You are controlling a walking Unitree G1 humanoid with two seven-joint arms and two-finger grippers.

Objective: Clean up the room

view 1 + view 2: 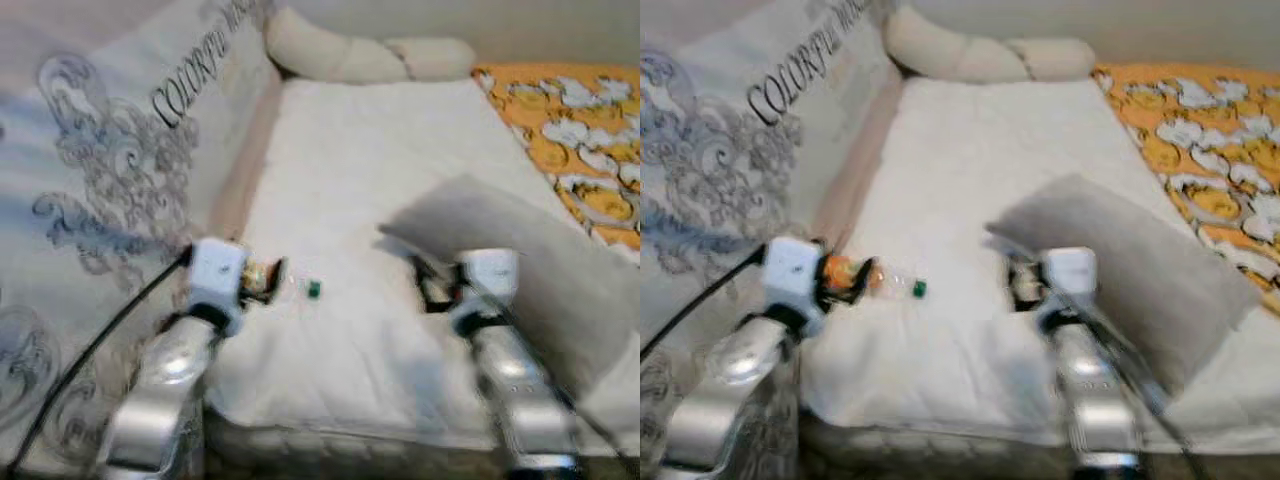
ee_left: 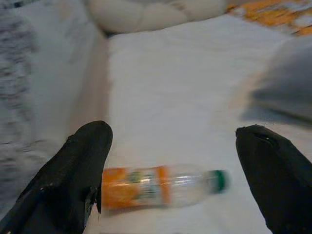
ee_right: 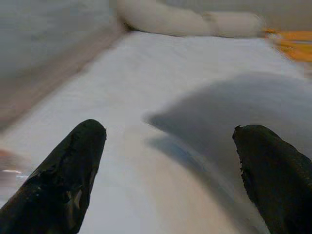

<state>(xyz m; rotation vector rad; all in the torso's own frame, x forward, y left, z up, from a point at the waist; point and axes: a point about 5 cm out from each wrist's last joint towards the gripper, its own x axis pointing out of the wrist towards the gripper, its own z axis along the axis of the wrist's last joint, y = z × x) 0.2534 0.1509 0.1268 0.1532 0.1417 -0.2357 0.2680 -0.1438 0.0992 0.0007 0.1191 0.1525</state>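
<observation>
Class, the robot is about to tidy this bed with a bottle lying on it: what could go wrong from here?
The bottle lies on its side on the soft white bedding, so it might roll off line as the open left gripper closes. The open right gripper sits close to the grey pillow and could snag or shove it.

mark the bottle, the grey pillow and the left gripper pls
bottle [image 2: 161,186]: left wrist view, on its clear body beside the orange label.
grey pillow [image 1: 1140,260]: right eye view, middle of its top face.
left gripper [image 2: 170,170]: left wrist view, midway between its open fingertips.
</observation>
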